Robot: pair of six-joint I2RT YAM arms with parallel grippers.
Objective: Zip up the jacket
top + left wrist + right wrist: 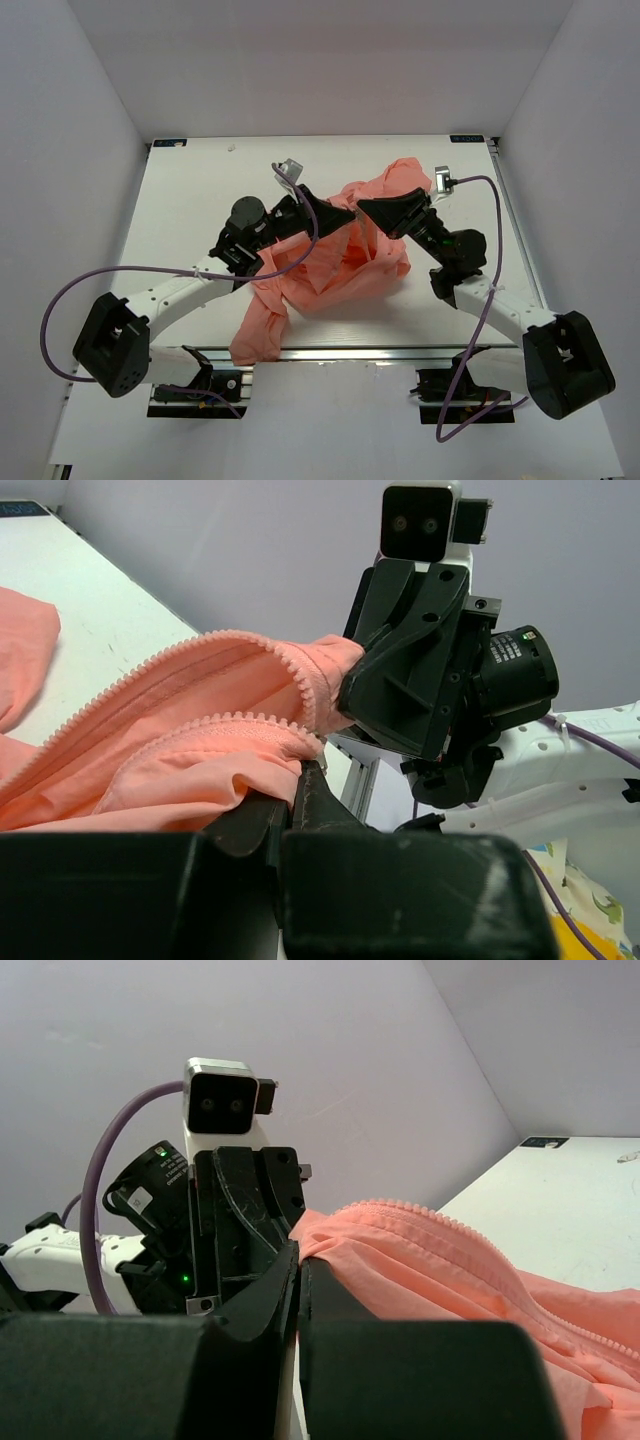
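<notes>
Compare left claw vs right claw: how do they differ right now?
Left claw reaches in from the left; right claw from the right, tips facing. In the left wrist view, left claw pinches the lower zipper row, right claw the upper zipper row. Both shut on the jacket.

At the overhead view's centre, the tips of the left gripper (343, 212) and the right gripper (364, 206) are holding the jacket (330, 265) up above the table, in plain sight. Across each wrist view's bottom, that camera's own fingers (325, 815) are blurring and running off frame.
</notes>
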